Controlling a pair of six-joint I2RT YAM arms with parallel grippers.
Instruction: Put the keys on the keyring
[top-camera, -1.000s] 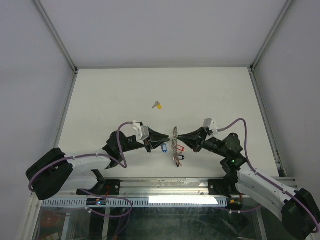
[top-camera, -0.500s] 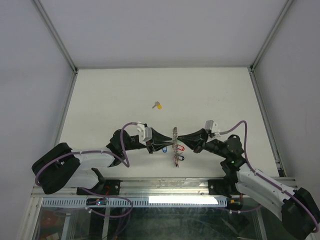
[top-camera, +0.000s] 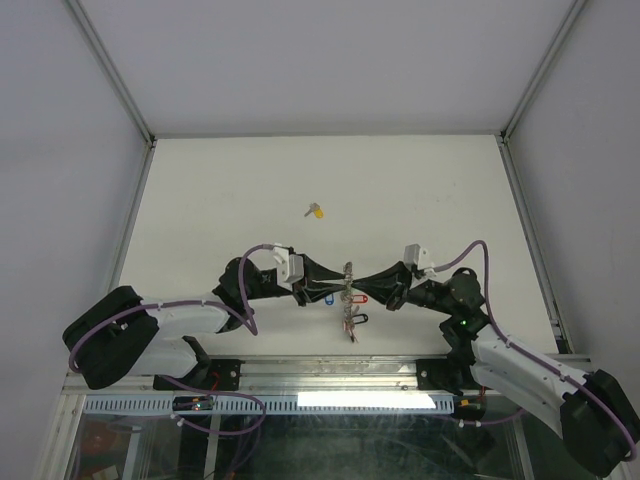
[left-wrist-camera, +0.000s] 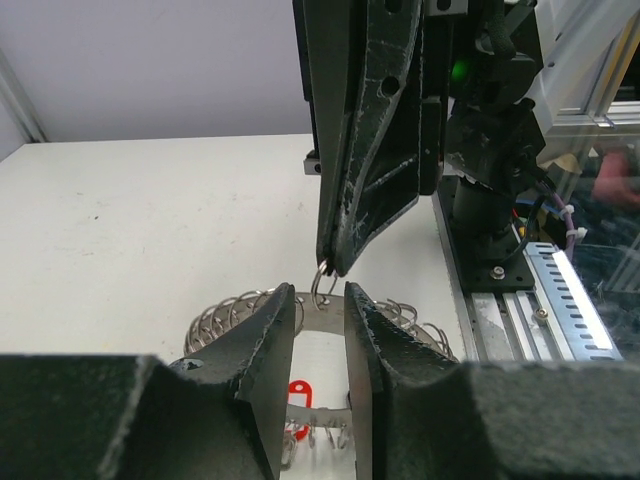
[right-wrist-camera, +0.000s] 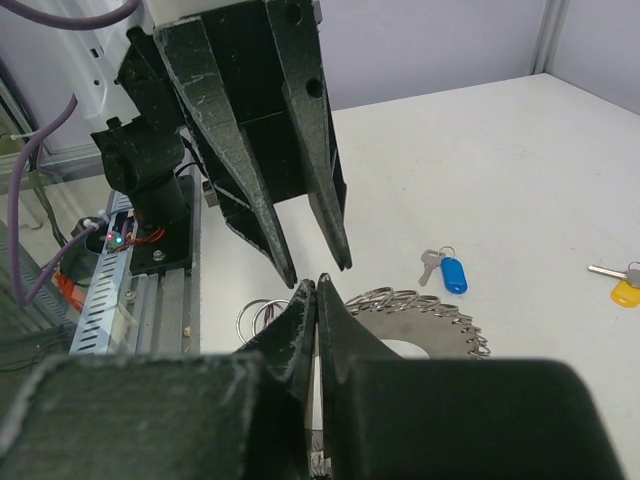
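Currently the right gripper (right-wrist-camera: 316, 290) clamps the keyring (right-wrist-camera: 440, 325) upright; the left gripper (left-wrist-camera: 320, 300) stands released. Next, left should probably close on the keyring held in front of it.

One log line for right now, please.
left gripper: open, facing keyring | right gripper: shut on keyring, held upright | blue-tag key: loose on table nearby | yellow-tag key: loose, farther off

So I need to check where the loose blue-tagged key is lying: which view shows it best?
The right wrist view: the blue-tagged key lies in the open beside the keyring, blade and tag both clear. The top external view has it hidden behind the left gripper; the left wrist view doesn't show it.
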